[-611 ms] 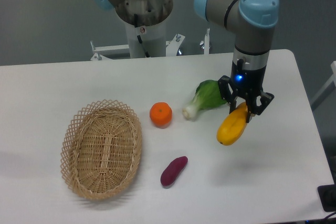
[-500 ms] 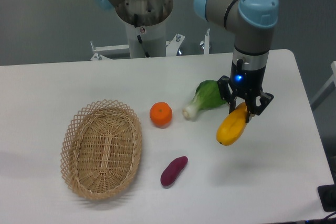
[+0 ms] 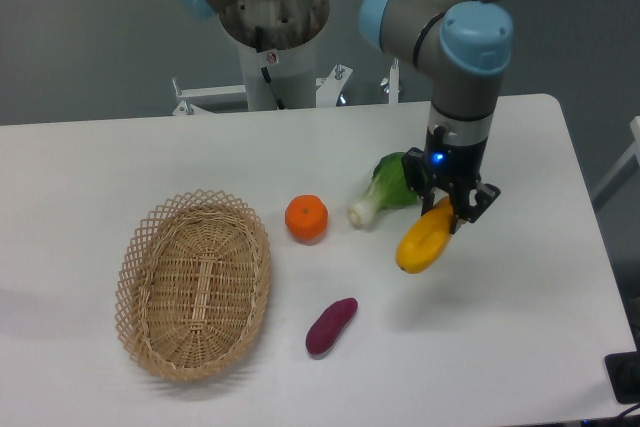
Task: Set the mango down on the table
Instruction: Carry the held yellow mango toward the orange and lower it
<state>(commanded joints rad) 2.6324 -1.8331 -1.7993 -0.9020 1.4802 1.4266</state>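
Here we see the table [image 3: 540, 347] spread below; right of frame centre, our gripper [image 3: 447, 209] has its fingers clamped on the mango [image 3: 424, 239], apparently aloft. Next, we judge: lower it, then release.

Oval woven wicker basket [image 3: 193, 296] sits on the left, round orange [image 3: 306, 218] beside a leafy green bok choy [image 3: 388, 187], dark purple sweet potato [image 3: 331, 325] lower down.
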